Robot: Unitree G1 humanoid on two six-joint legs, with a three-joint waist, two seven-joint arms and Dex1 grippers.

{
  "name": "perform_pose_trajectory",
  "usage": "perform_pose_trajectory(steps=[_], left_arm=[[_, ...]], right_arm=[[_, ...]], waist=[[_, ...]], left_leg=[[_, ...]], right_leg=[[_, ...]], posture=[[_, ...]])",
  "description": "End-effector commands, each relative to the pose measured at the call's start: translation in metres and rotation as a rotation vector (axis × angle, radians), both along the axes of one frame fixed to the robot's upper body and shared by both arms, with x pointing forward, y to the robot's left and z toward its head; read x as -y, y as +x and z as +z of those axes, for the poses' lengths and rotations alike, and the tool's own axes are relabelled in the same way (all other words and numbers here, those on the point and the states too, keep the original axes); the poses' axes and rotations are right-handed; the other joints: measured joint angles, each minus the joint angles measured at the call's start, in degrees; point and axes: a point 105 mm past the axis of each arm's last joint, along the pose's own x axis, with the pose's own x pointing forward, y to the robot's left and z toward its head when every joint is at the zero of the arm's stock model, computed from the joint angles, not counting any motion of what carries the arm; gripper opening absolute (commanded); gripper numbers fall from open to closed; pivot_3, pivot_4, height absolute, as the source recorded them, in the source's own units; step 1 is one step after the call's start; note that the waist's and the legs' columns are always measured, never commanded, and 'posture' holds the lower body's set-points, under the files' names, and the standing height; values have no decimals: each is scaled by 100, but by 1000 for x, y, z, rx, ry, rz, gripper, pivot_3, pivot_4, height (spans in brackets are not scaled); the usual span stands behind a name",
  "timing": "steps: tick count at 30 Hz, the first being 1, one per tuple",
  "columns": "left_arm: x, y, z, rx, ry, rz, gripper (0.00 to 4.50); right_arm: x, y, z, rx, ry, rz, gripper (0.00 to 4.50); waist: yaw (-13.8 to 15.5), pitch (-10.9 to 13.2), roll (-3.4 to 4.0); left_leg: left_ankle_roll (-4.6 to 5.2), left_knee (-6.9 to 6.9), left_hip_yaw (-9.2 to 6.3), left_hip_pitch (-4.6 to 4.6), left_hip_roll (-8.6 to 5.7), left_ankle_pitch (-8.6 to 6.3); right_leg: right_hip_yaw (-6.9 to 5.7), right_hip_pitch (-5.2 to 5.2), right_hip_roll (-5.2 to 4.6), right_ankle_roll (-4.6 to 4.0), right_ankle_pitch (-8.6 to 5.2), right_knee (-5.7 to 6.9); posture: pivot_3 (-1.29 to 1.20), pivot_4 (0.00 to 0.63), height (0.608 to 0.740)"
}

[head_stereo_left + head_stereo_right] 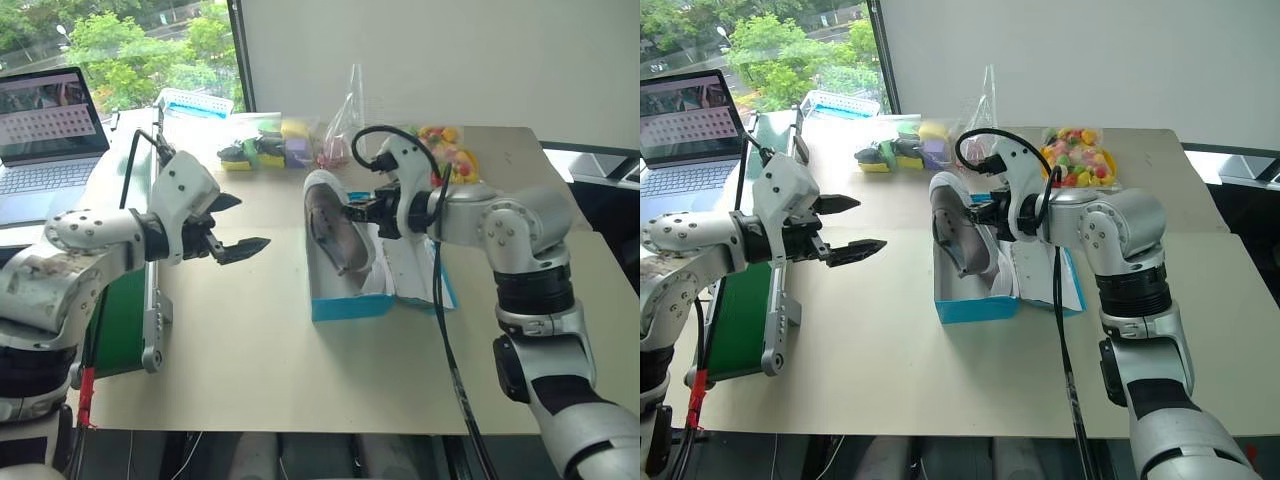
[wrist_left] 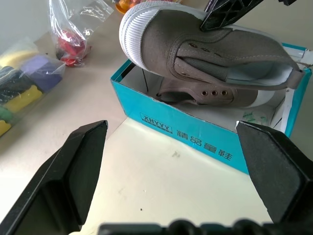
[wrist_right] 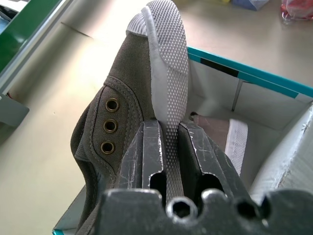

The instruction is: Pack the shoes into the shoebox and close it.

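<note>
Packing step, shoe 2 of 2. Right gripper [image 3: 166, 142] clamped on the sole edge of 1 grey sneaker [image 2: 205, 54], held tilted over the open blue shoebox [image 2: 195, 139]. Other sneaker [image 2: 205, 93] already inside. Left gripper [image 1: 228, 228] spread wide, empty, well clear. Next: lower alongside, release, then shut the lid.

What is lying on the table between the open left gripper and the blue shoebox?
Nothing: between the left gripper and the shoebox the table is bare, as both eye views show.
</note>
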Motion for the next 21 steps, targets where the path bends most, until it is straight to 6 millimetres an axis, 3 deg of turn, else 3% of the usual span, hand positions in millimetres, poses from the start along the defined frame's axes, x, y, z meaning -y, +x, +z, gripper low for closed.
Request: perform_pose_trajectory(steps=[1, 16, 21], left_arm=[[4, -3, 6, 45, 12, -17, 4488], [4, -6, 5, 42, 29, -21, 4488], [3, -6, 2, 40, 34, -12, 4488]], right_arm=[[-1, -3, 6, 25, 13, 5, 80], [0, -3, -51, -90, -30, -59, 80], [-21, -3, -61, -85, -35, -55, 80]], waist=[[-2, 0, 0], [-12, 0, 0], [-24, -1, -1]], left_leg=[[0, 0, 0, 0, 0, 0], [0, 3, 0, 2, 0, 0], [0, 3, -1, 2, 1, 0]], right_leg=[[0, 0, 0, 0, 0, 1], [0, 1, 1, 0, 0, 7], [0, 0, 1, 0, 0, 8]], posture=[[0, 150, 740], [0, 150, 740], [0, 150, 740]])
